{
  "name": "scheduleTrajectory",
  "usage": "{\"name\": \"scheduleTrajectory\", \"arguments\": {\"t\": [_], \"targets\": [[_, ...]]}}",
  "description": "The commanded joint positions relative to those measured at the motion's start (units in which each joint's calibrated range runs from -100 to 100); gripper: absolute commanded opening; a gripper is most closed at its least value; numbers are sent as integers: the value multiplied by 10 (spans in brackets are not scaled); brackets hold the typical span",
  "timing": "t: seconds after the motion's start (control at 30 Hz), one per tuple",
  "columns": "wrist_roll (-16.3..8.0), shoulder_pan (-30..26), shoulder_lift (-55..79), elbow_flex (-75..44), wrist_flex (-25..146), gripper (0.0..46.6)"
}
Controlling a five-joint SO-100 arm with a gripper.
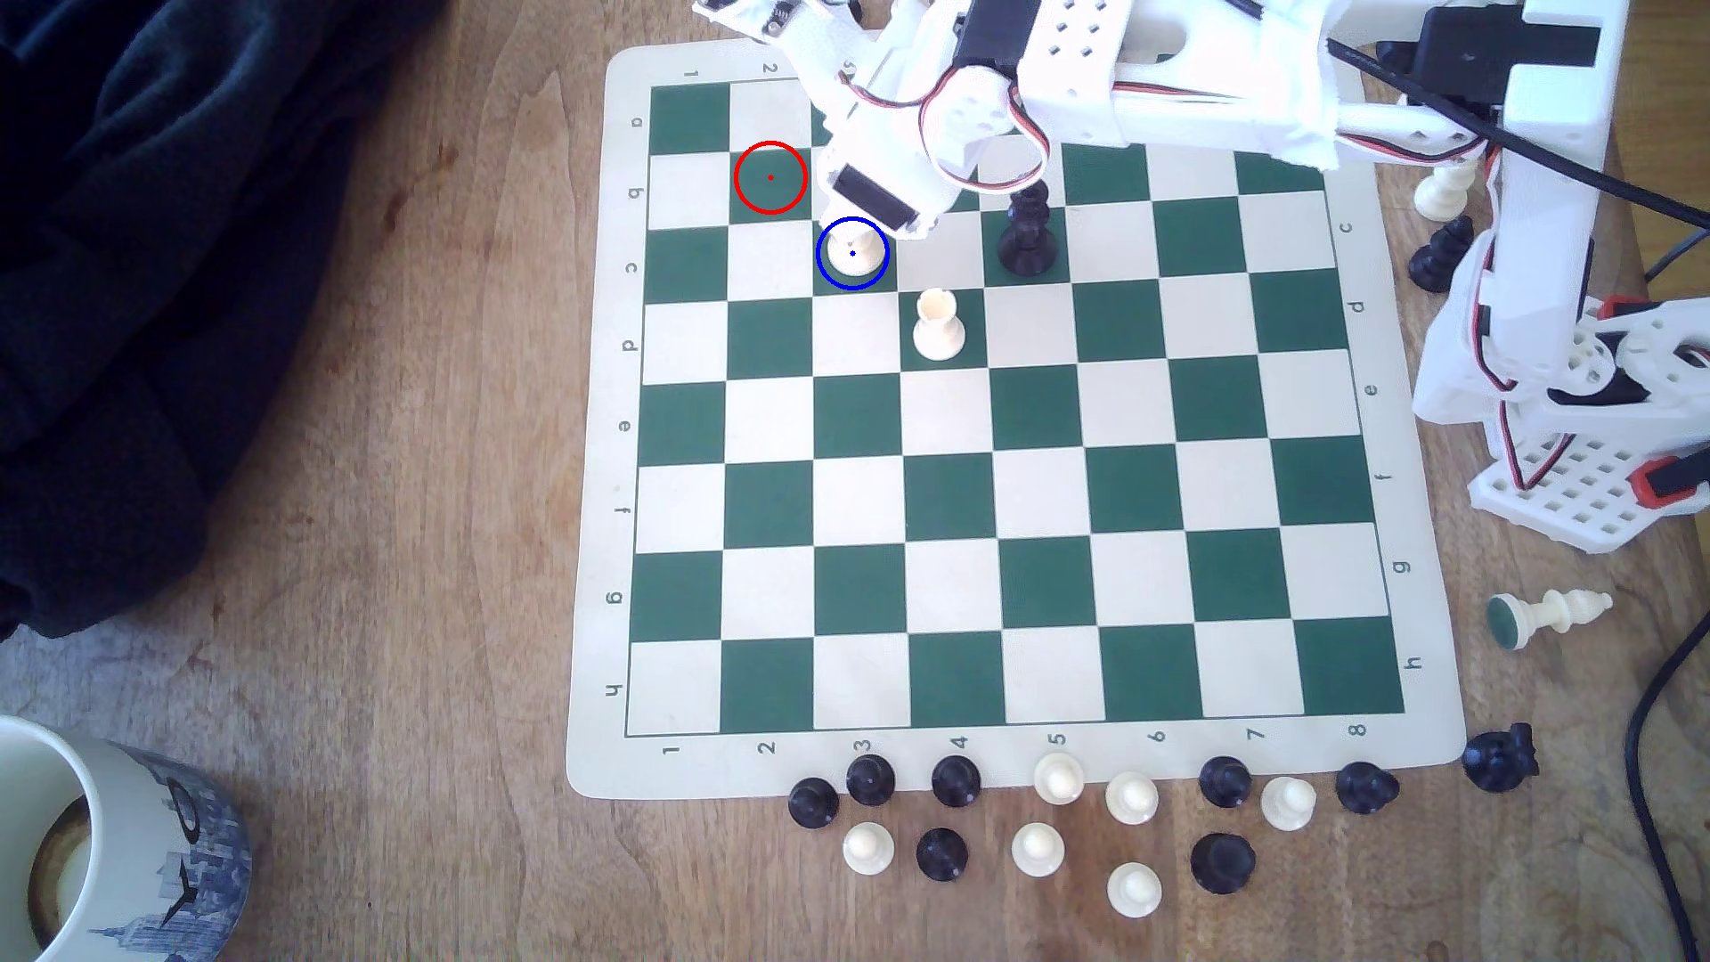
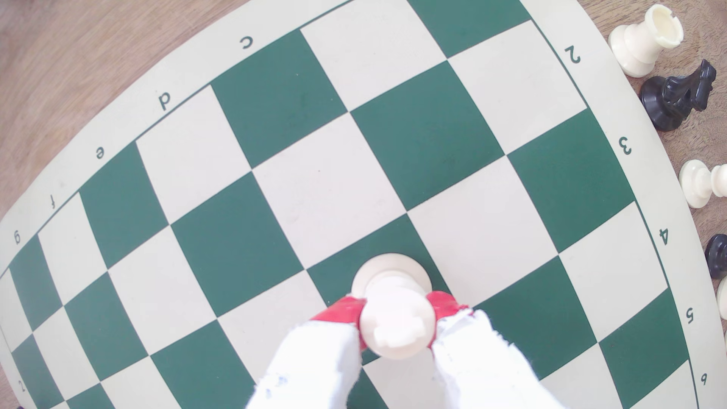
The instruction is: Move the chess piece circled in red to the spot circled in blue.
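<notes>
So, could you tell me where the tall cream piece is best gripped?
Grip the cream piece at its head, coming straight down, with the tool closing on opposite sides, as it sits now. The piece stands upright on a wide base, and its narrow top fits between the fingers.

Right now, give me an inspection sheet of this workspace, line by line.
Surface: green and cream board on a wooden table.
Job's things: white piece stands on the blue-ringed square; the red-ringed square is bare.
Clutter: white rook and black piece on the board; loose pieces along the board's near edge; one white piece lying on its side; mug.
Hand: red-tipped fingers close on either side of the white piece.
Cables: black cable at the exterior view's right.
Surroundings: dark cloth at the exterior view's left.
</notes>
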Motion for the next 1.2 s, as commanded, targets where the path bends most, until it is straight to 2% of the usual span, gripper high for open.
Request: {"name": "scheduleTrajectory", "arguments": {"t": [0.0,0.13,0.33,0.7,0.83,0.87,0.9,0.93,0.97,1.1,1.13,1.17], "targets": [[0,-2,-13,-19,-8,41],[1,-2,-11,-19,-8,127],[-2,-3,-47,-17,6,204],[-3,5,-194,70,37,210],[-3,-6,-297,169,33,206],[-3,-12,-321,195,25,185],[-3,-19,-350,227,14,140],[-4,-32,-395,276,0,69],[-5,-39,-418,303,-12,45],[-6,-60,-495,403,-68,11],[-12,-62,-507,427,-96,3],[-50,-70,-538,476,-180,3]]}}
